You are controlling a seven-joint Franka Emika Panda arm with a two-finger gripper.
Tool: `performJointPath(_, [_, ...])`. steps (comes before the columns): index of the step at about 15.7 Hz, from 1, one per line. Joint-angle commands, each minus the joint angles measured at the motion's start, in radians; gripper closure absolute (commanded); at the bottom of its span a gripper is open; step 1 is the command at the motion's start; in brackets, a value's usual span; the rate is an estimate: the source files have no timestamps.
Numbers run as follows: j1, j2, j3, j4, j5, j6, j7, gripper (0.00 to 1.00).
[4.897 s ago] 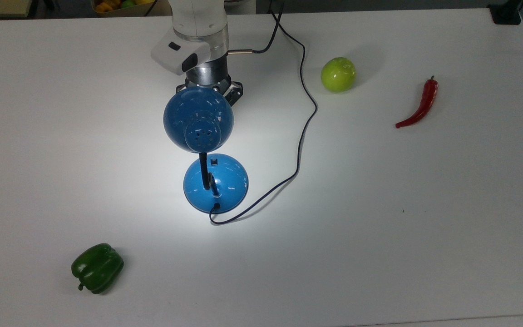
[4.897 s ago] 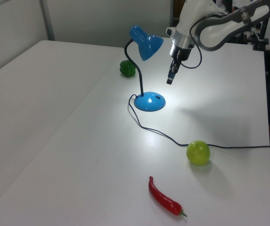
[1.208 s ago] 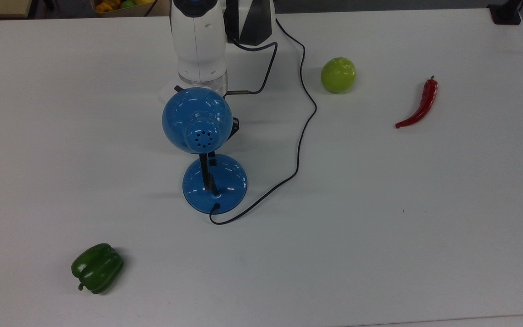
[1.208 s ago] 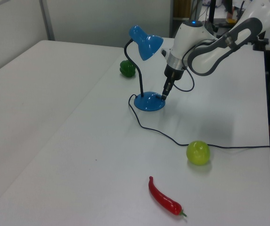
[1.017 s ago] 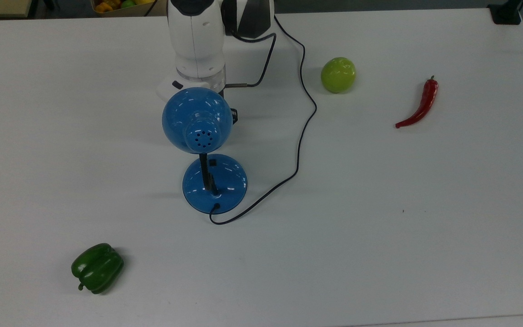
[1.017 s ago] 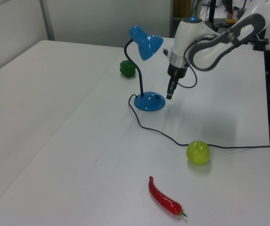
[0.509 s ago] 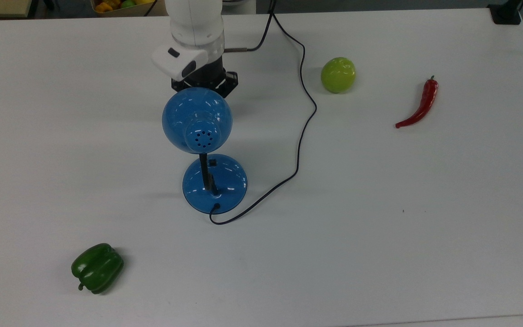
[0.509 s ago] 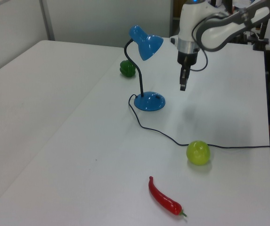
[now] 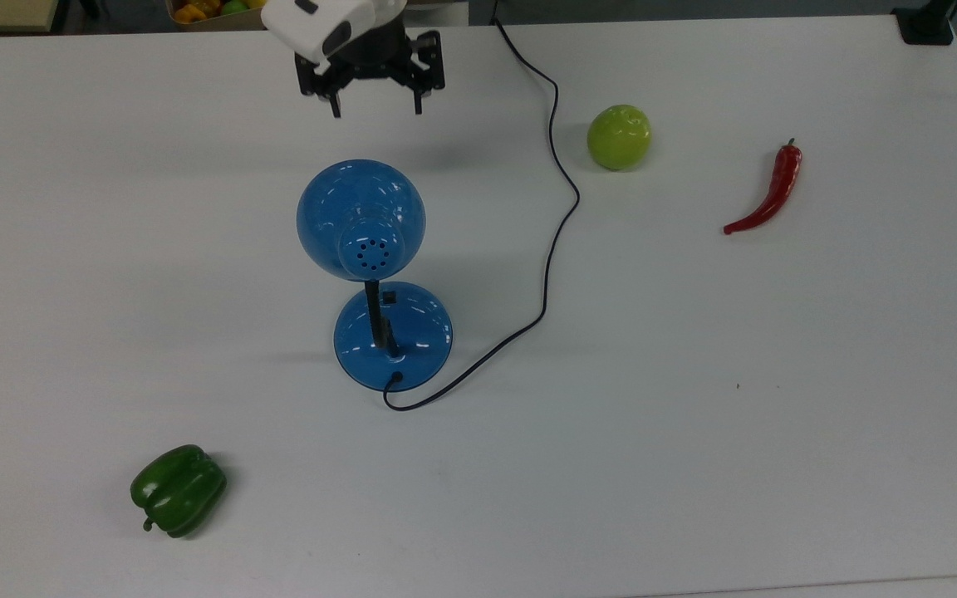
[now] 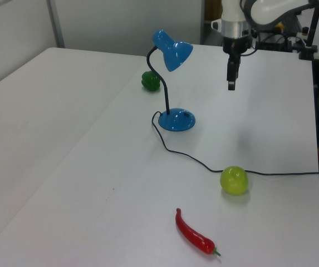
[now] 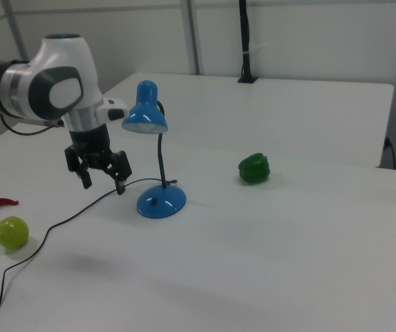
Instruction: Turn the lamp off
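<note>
Standing near the middle of the white table [image 9: 777,432], the lamp [image 9: 362,220] casts no glow, its dome over the round base [image 9: 412,332] and small black switch [image 9: 390,296]. The gripper [image 9: 376,108] hangs above the table beyond the dome, fingers spread wide and holding nothing. A thin black cord [image 9: 557,216] snakes from the base past a green apple [image 9: 619,136]. A red chili [image 9: 769,193] and a green bell pepper [image 9: 178,489] lie well apart.

In the top view, lamp [image 9: 375,274] mid-table; bell pepper [image 9: 177,489] lower left, apple [image 9: 619,136] and chilli [image 9: 769,193] upper right
</note>
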Motion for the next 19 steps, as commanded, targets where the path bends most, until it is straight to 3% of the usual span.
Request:
performJointPath(1, [0.025,-0.048,-0.005,0.057,-0.001,-0.094,0.105,0.00])
performJointPath(6, [0.046,-0.048,-0.002,0.209,0.005,-0.261,0.205,0.00])
performJointPath(11, [0.054,-0.047,0.024,0.264,0.013,-0.271,0.300,0.00])
performJointPath(14, [0.049,-0.042,0.030,0.264,0.019,-0.254,0.252,0.00])
performJointPath(19, [0.043,-0.030,0.016,0.263,0.026,-0.159,0.035,0.00])
